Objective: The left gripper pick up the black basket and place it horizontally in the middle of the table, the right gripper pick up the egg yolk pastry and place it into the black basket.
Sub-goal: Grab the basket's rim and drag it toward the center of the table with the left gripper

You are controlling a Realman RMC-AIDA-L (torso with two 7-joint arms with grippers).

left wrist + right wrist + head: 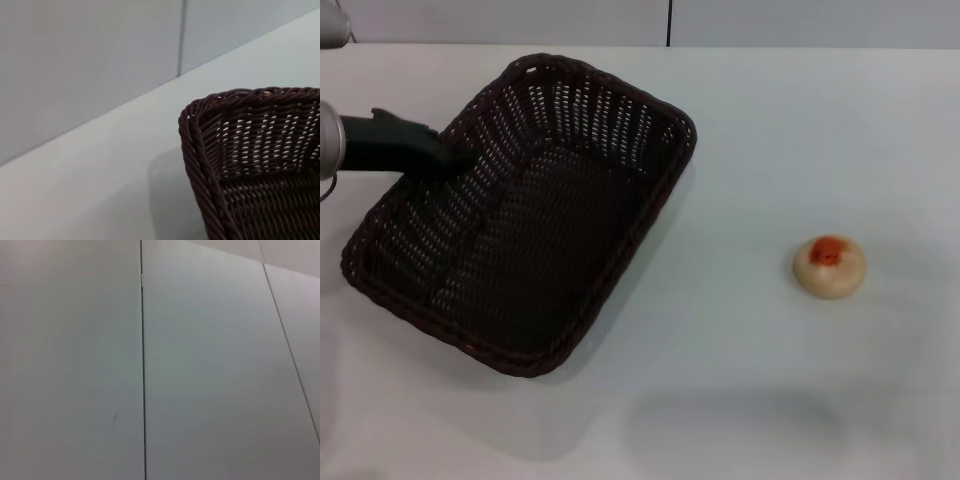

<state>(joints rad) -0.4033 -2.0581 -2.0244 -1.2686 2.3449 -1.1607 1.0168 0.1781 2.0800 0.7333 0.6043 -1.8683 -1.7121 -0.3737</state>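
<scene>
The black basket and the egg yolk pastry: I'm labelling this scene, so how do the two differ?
The black basket is large, rectangular and dark woven wicker; the egg yolk pastry is small, round and pale beige with an orange-red spot. The basket lies at a slant on the robot's left with the left claw at its rim; the pastry sits alone on the right. Both rest on the white table.

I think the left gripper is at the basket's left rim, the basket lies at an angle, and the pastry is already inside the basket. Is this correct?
Not quite. The pastry is not inside the basket; the head view shows it on the bare table, well off to the basket's right. The rest holds: the left gripper is at the left rim and the basket lies at an angle.
</scene>
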